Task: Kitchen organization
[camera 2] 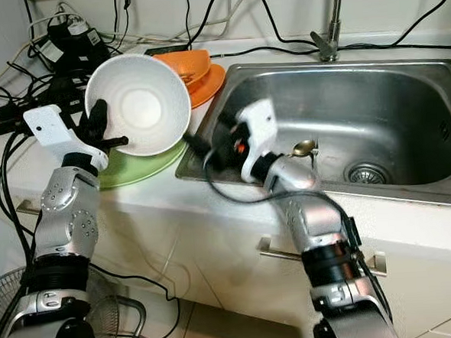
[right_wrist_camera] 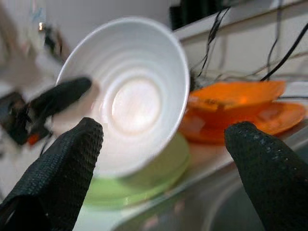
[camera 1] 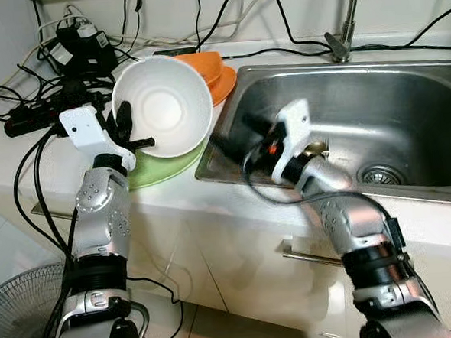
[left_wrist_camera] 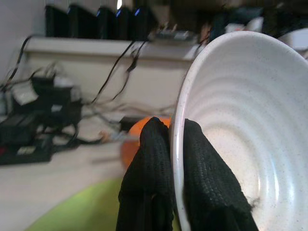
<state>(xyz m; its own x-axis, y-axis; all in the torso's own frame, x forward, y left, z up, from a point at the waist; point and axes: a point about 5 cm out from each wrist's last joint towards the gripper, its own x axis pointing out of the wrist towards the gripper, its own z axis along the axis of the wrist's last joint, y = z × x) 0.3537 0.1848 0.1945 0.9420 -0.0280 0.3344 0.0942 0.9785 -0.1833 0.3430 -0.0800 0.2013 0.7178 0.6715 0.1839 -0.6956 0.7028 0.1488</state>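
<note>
A white bowl [camera 1: 164, 104] is tipped on its side above a green plate [camera 1: 164, 166] on the counter left of the sink. My left gripper [left_wrist_camera: 171, 127] is shut on the bowl's rim, one finger inside and one outside. Behind it an orange bowl [camera 1: 211, 66] sits on an orange plate [camera 1: 227, 88]. My right gripper [right_wrist_camera: 163, 130] is open with nothing between its fingers. It hovers over the sink's left edge and points at the white bowl, and it looks blurred.
The steel sink [camera 1: 406, 112] lies to the right, with a spoon [camera 2: 304, 146] in it and a tap [camera 1: 343, 31] behind. Black cables and power adapters [camera 1: 73, 52] crowd the counter's back left. A fan [camera 1: 20, 312] stands on the floor below.
</note>
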